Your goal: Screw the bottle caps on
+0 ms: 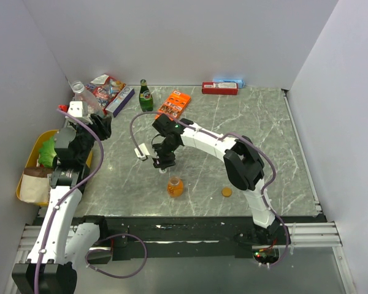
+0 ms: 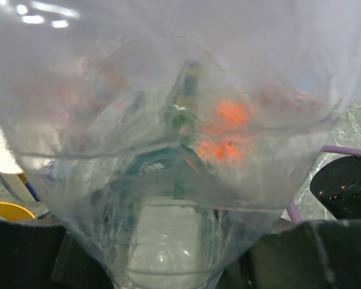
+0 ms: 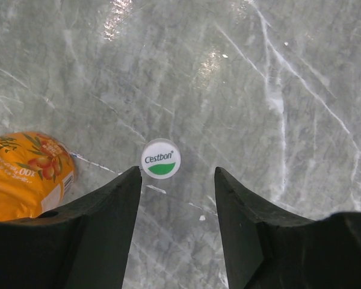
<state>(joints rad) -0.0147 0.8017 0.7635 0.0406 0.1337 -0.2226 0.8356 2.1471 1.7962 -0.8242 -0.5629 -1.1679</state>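
The whitish cap with a green mark (image 3: 160,159) lies flat on the marble table just ahead of my right gripper (image 3: 177,171). That gripper is open and empty and hovers over the cap near the table's middle (image 1: 165,162). The squat orange bottle (image 1: 175,187) stands upright just in front of it, and it also shows at the left in the right wrist view (image 3: 24,174). The orange-brown cap (image 1: 226,192) lies to the bottle's right. My left gripper (image 1: 80,109) is shut on a translucent bottle (image 2: 174,180) at the far left. The bottle fills the left wrist view.
A tall green glass bottle (image 1: 146,95), an orange box (image 1: 173,104), a purple box (image 1: 119,101) and snack packets (image 1: 107,84) stand at the back left. A red box (image 1: 219,88) lies at the back wall. A yellow tray (image 1: 32,160) sits off the table's left edge.
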